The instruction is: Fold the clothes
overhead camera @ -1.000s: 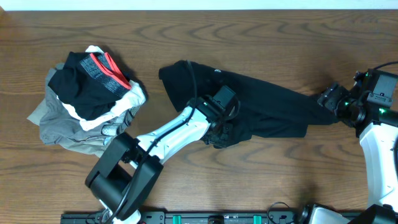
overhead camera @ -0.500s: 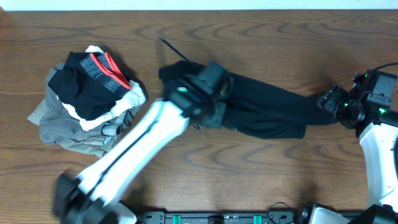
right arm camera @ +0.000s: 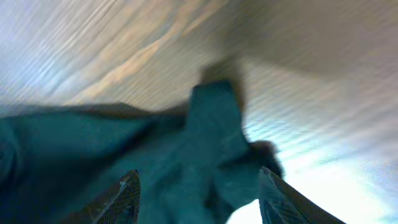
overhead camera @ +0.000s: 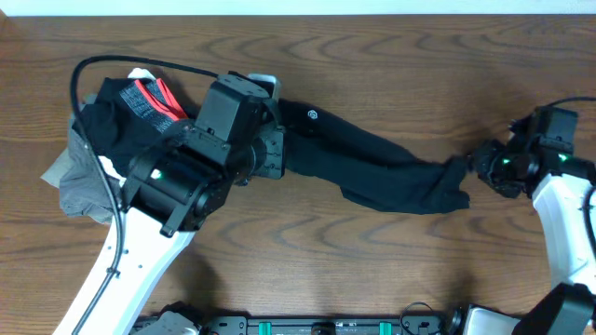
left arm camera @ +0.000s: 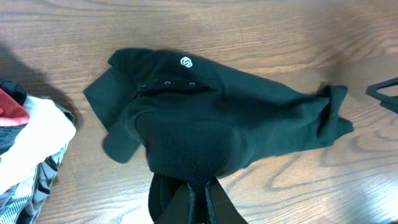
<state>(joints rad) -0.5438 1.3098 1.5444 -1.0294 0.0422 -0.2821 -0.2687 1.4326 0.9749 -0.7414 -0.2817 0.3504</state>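
A long black garment (overhead camera: pixel 372 167) lies stretched across the middle of the wooden table. My left gripper (overhead camera: pixel 275 158) is shut on its left part; in the left wrist view the jaws (left arm camera: pixel 200 196) pinch a bunched fold of the black garment (left arm camera: pixel 217 118), whose white logo faces up. My right gripper (overhead camera: pixel 480 163) is at the garment's right end. In the right wrist view its fingers (right arm camera: pixel 199 177) stand wide apart, with the blurred end of the garment (right arm camera: pixel 205 143) between and below them.
A pile of other clothes (overhead camera: pixel 130 130), black, grey, white and red, sits at the left of the table and also shows in the left wrist view (left arm camera: pixel 25 143). A black cable loops over the pile from the left arm.
My left arm has swung up and to the left with the garment in its jaws, dragging the cloth left. The garment's right end has slid left, and the right gripper has shifted slightly left.
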